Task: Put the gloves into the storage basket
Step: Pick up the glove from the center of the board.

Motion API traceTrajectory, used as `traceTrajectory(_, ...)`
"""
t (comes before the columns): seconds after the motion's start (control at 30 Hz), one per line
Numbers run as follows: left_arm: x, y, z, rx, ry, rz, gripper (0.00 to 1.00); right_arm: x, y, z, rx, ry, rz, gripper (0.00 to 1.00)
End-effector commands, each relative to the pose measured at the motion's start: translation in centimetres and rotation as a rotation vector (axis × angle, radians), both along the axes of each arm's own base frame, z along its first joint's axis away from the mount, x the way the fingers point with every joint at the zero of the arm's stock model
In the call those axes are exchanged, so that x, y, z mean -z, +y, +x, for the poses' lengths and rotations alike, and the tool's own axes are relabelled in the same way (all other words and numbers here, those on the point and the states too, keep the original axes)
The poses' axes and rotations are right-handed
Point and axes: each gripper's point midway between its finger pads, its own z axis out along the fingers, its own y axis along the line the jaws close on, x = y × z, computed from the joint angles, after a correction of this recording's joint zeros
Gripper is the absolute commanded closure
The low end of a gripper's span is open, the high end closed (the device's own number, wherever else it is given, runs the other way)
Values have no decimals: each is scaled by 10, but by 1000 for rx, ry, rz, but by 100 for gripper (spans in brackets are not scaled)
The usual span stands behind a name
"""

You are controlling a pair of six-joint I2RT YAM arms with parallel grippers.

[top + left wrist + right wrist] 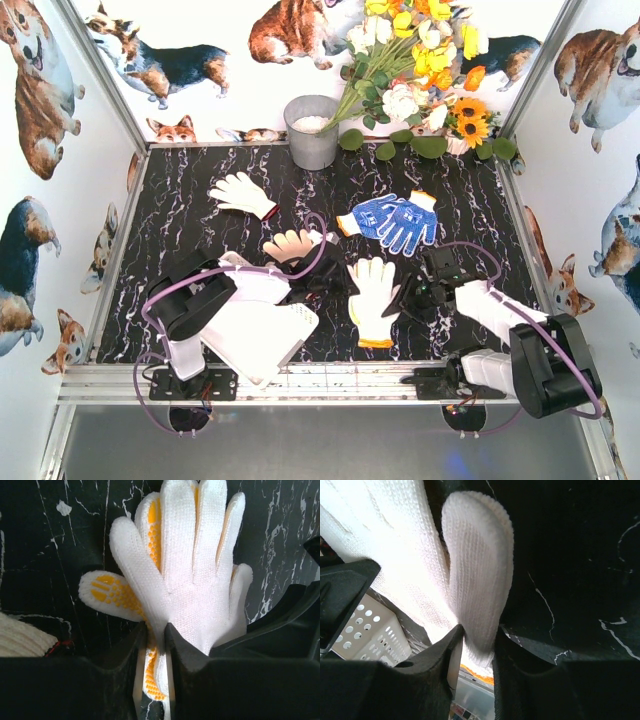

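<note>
Left gripper (pixel 155 635) clamped on white glove (pixel 190 580) | right gripper (pixel 477 637) pinching a glove thumb (pixel 477 555) | likely for lifting into nearby storage basket (pixel 365 627)

Corgi-printed white walls (pixel 70 210) enclose a black marbled tabletop (pixel 180 205), with flowers (pixel 420 60) and a grey bucket (pixel 312 135) behind

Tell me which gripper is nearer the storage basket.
Left. The left gripper sits just past the storage basket's far right corner; the right gripper, shut on the white glove's thumb, is off to its right.
</note>
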Motion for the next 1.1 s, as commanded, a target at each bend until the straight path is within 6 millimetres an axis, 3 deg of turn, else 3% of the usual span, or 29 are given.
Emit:
traceTrajectory(0.0,21,10,-8,12,33,50,89,28,-23,-12,13,35,-139,71)
traceTrajectory(0.13,11,6,-6,30,-4,27,100,24,-21,-10,12,14,-124,87)
traceTrajectory(0.23,-1,2,-3,48,-46,2,100,18,-17,-7,12,-9,-95,100)
traceTrajectory(0.67,-49,2,2,50,-139,-49,100,-24,3,3,-28,-70,25,100)
traceTrajectory(0.83,-48,10,2,47,-133,9,100,-36,8,6,-55,-68,51,100)
traceTrajectory(1.07,-65,26,1,35,-149,66,100,-51,23,11,-150,-48,78,100)
